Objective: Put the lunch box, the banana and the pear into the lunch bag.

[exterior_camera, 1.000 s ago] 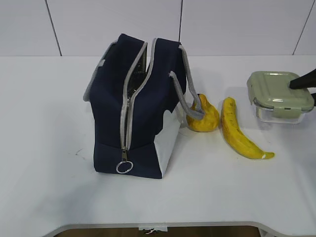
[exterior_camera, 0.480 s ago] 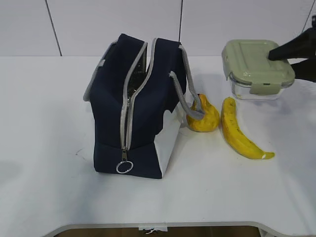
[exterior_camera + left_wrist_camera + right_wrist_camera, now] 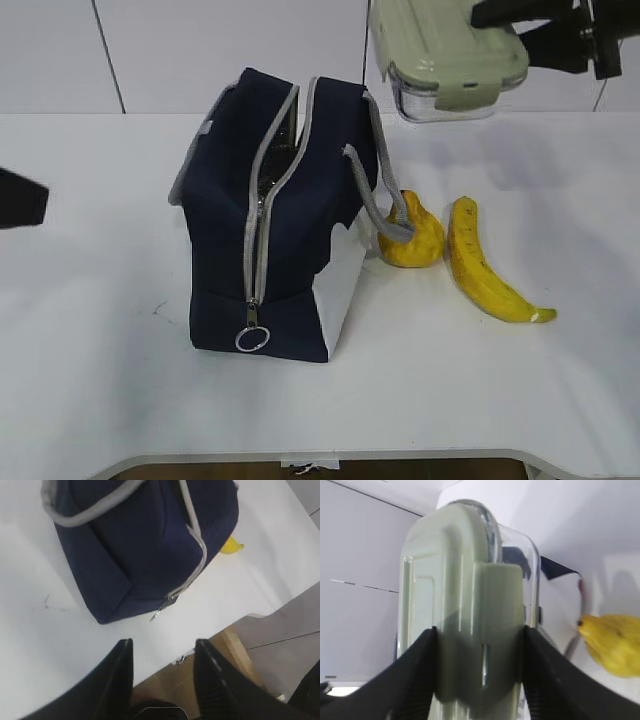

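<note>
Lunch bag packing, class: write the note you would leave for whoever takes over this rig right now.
Right tool: shut on the lunch box, held in the air to the right of the lunch bag.
Left tool: open, empty, in the air well left of the bag.
Bag upright, zipper open.
Pear and banana lie on the table right of the bag.
Nothing packed yet; all three items remain.

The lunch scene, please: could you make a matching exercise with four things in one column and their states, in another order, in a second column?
Things:
1. lunch box
2. banana
3. pear
4. lunch bag

States:
A. stands on the table, zipper open
B. held in the air by the right gripper
C. lies on the table, farthest right
D. sits beside the bag's handle

Pairs: 1-B, 2-C, 3-D, 4-A
</note>
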`<state>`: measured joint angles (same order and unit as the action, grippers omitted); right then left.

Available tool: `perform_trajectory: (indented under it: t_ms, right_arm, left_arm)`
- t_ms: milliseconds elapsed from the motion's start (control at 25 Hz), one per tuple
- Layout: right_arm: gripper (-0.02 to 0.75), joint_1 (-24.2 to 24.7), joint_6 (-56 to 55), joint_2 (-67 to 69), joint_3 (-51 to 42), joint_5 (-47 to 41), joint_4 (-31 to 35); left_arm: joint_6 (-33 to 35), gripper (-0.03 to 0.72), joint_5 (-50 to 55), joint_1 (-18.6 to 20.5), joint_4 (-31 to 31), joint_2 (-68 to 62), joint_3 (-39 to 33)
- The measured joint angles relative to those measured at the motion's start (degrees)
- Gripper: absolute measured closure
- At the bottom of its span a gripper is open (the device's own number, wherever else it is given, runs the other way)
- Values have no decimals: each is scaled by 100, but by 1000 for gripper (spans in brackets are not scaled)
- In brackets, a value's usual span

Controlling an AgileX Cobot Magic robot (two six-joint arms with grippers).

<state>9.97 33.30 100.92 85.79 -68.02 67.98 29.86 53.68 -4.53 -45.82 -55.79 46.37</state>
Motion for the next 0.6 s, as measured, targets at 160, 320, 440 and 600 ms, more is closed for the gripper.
perform_trajectory:
  t_ms: [160, 320, 440, 600]
  right_arm:
    - [355, -284, -422, 0, 311, -73, 0]
    - [355, -516, -607, 0, 376, -123, 0]
    - [355, -666, -664, 0, 376, -84, 0]
    - [355, -833, -715, 0, 376, 197, 0]
  left_arm:
    - [478, 366, -59, -10, -297, -952, 649]
    - [596, 288, -85, -22, -404, -1746, 1274]
    - [607, 244, -114, -169, -490, -2234, 1683]
    - [607, 235, -123, -639, -516, -2862, 2119]
